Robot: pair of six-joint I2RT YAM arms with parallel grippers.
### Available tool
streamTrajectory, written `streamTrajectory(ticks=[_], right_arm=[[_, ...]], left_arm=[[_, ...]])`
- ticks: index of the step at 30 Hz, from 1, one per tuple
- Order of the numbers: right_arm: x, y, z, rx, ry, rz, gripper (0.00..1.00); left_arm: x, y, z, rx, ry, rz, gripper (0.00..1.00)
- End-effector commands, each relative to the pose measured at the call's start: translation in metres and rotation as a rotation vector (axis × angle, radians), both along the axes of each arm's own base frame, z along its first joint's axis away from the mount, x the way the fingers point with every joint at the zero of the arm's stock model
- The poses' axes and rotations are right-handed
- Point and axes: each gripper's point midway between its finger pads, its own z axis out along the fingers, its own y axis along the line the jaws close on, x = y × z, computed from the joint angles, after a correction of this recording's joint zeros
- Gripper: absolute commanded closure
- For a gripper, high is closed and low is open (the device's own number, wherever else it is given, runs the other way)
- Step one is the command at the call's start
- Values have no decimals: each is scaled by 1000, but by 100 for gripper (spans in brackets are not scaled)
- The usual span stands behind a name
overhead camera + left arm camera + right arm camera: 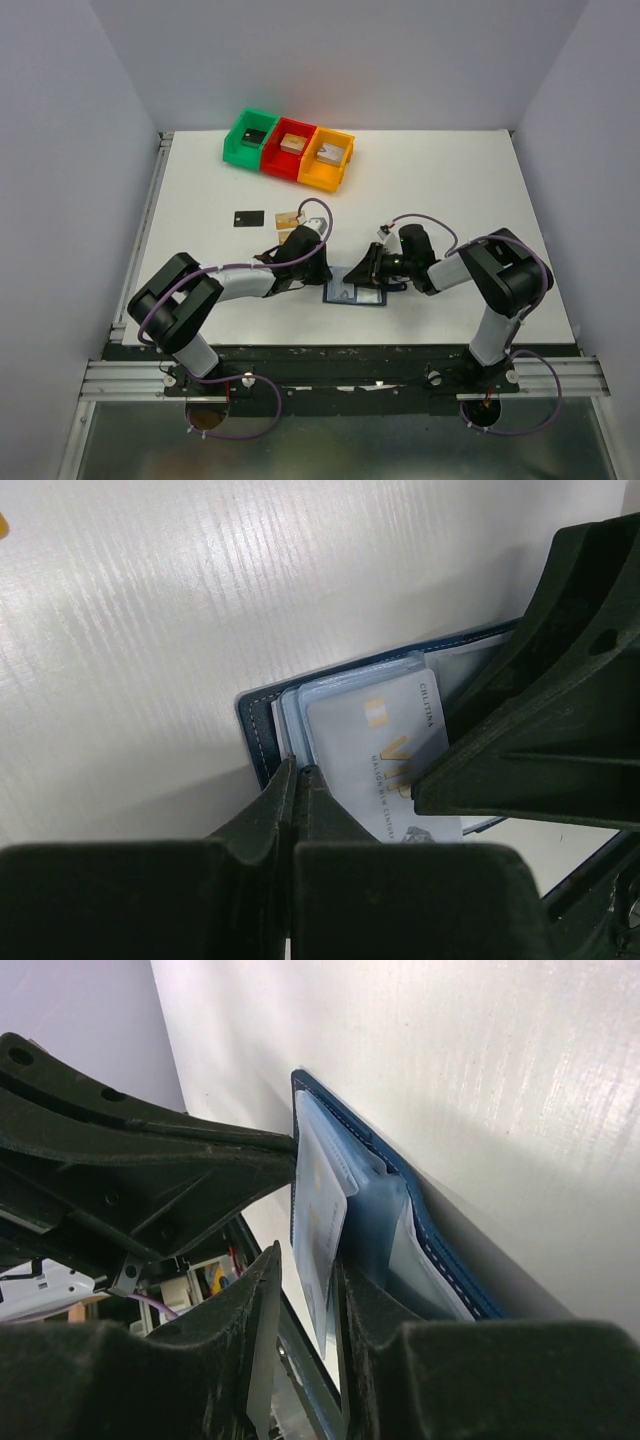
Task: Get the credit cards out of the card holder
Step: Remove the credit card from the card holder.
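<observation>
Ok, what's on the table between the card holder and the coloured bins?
A black card and a tan-gold card, side by side on the table; the top view shows them.

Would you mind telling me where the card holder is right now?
In the top view the card holder lies open on the table near its front edge, about mid-width, between the left gripper and the right gripper.

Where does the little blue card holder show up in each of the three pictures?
Top external: card holder low centre, on the white table.
Left wrist: centre, its navy edge on the left.
Right wrist: centre, slanting from upper middle to lower right.
Shared landmark: the pale grey card tucked in it, clear in both wrist views, too small from above.
</observation>
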Motion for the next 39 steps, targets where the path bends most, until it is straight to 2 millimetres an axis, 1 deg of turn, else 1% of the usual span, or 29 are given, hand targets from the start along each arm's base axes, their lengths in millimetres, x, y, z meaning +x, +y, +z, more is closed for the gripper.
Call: streamTrajectory(ticks=[1, 6, 10, 13, 17, 20, 30, 39], right_arm=[[5, 11, 7, 45, -23, 43, 65], [2, 11, 7, 47, -21, 48, 66], [0, 6, 7, 19, -28, 38, 71], [-2, 0, 6, -5, -29, 31, 72], [-2, -9, 7, -18, -33, 16, 72], [-3, -13, 7, -22, -33, 8, 72], [0, -20, 14, -26, -51, -3, 72], [1, -29, 15, -35, -59, -17, 73]], left_arm=[[-14, -13, -6, -21, 16, -71, 100], [-14, -14, -6, -18, 13, -74, 100], [-13, -8, -8, 6, 14, -49, 100], [-13, -2, -11, 36, 29, -25, 100], [-13, 6, -19, 79, 51, 8, 100], [-14, 8, -22, 91, 59, 15, 100], [-12, 13, -24, 117, 62, 32, 100], [-13, 16, -27, 129, 71, 42, 100]])
